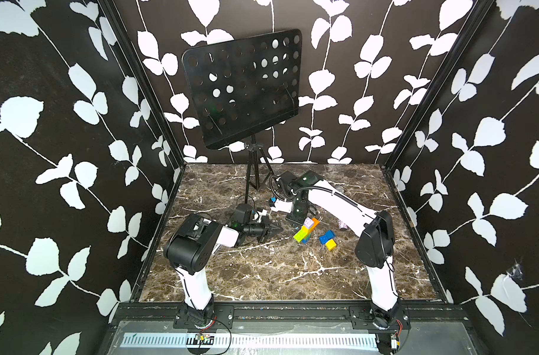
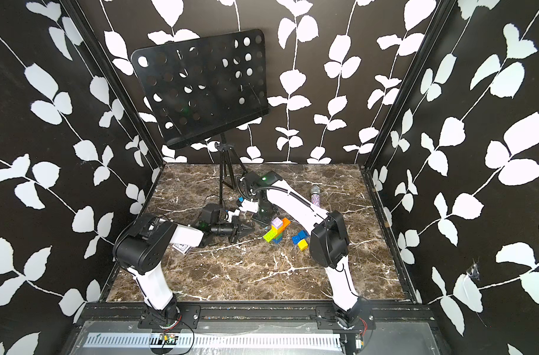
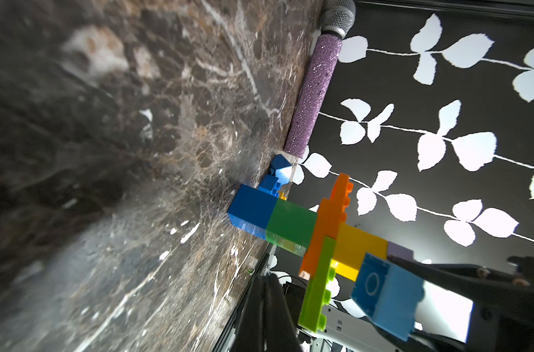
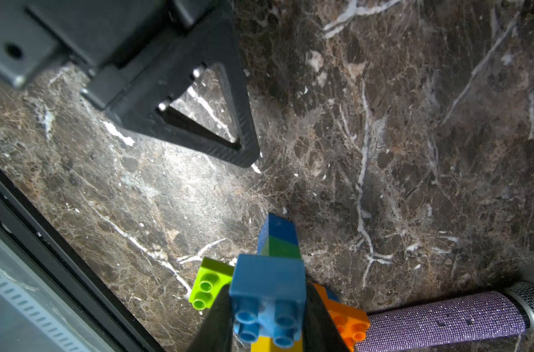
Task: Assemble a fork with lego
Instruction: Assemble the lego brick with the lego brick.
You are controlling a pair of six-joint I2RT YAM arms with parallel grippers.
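Observation:
The fork (image 1: 306, 232) (image 2: 275, 230) stands upright mid-table: blue-and-green stem (image 3: 271, 218), orange crossbar (image 3: 329, 219), lime bar (image 3: 317, 289), and a yellow prong (image 3: 360, 247) with a lilac top (image 3: 399, 251). My right gripper (image 4: 268, 320) (image 1: 298, 222) is shut on a light blue brick (image 4: 268, 292) (image 3: 384, 298), studs up, beside the yellow prong; I cannot tell whether it is seated. My left gripper (image 3: 268, 314) (image 1: 279, 230) (image 2: 251, 229) lies low just left of the fork, shut and empty. Loose lego, blue and yellow (image 1: 328, 239) (image 2: 300, 239), lies right of the fork.
A glittery pink microphone (image 2: 315, 196) (image 4: 442, 317) lies behind the right arm. A black perforated music stand (image 1: 242, 89) rises at the back, its tripod legs (image 1: 252, 178) on the marble table (image 1: 262, 270). Patterned walls close three sides.

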